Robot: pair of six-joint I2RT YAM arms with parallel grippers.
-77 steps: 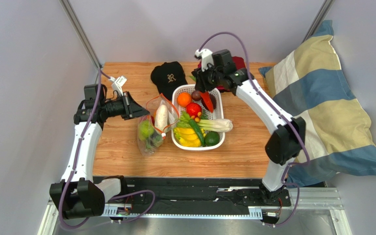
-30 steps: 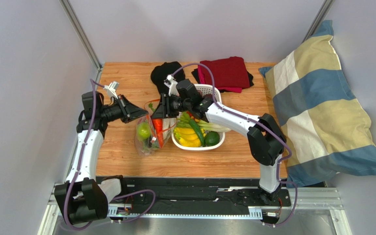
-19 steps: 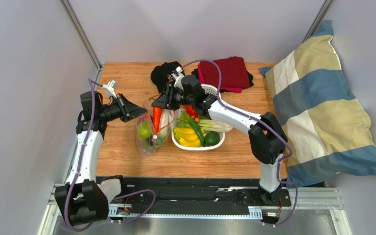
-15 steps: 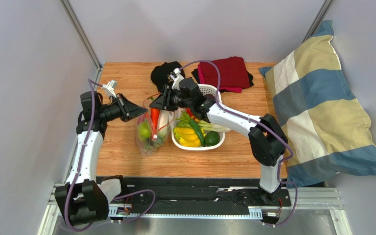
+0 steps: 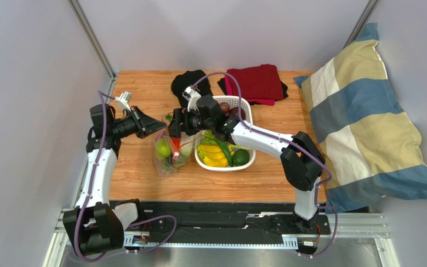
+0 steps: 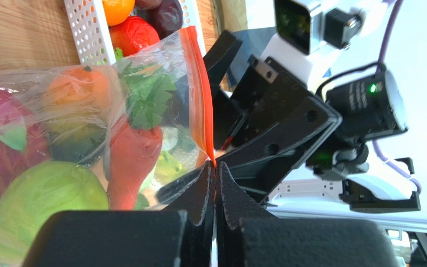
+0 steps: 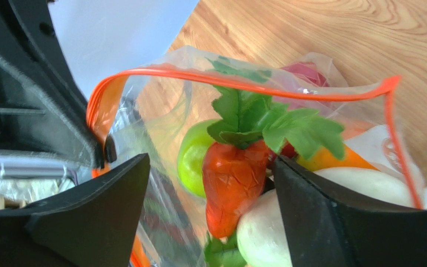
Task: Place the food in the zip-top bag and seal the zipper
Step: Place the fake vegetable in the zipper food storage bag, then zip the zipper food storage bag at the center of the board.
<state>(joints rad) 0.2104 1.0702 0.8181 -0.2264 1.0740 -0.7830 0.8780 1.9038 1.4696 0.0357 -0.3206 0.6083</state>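
Left gripper point(image 6: 216, 173) clenched on the zip-top bag point(image 6: 60, 105)'s zipper point(image 6: 198, 94); right gripper point(image 7: 210, 167) released, spread above the bag's open mouth.

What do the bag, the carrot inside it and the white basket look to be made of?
Bag: thin clear plastic film, glossy; it crinkles and the contents show through.
Carrot: probably moulded plastic or foam; matte orange, creased skin, stiff flat green leaves, so likely a fake.
Basket: rigid white plastic, smooth, with regular rows of holes.
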